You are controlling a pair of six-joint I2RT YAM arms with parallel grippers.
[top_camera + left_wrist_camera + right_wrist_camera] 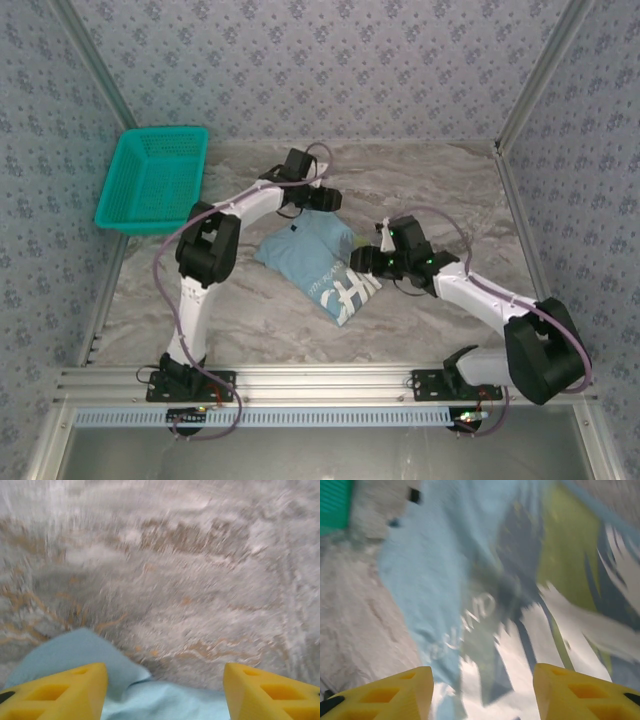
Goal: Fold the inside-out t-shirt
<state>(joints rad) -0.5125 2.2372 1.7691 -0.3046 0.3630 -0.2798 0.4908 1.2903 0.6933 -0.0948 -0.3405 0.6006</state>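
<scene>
hovering between folds, jaws parted and empty (blurred views), left gripper (165, 690) and right gripper (482, 692) probably need fresh grips on the t-shirt (318, 262).

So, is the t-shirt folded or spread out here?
Folded: the t-shirt lies as a compact bundle on the table, with no sleeves spread out.

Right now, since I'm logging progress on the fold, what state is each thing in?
t-shirt: folded into a compact bundle on the table, print showing at its near end
teal basket: upright, empty, far left
left gripper: open, over the shirt's edge
right gripper: open, above the print
</scene>
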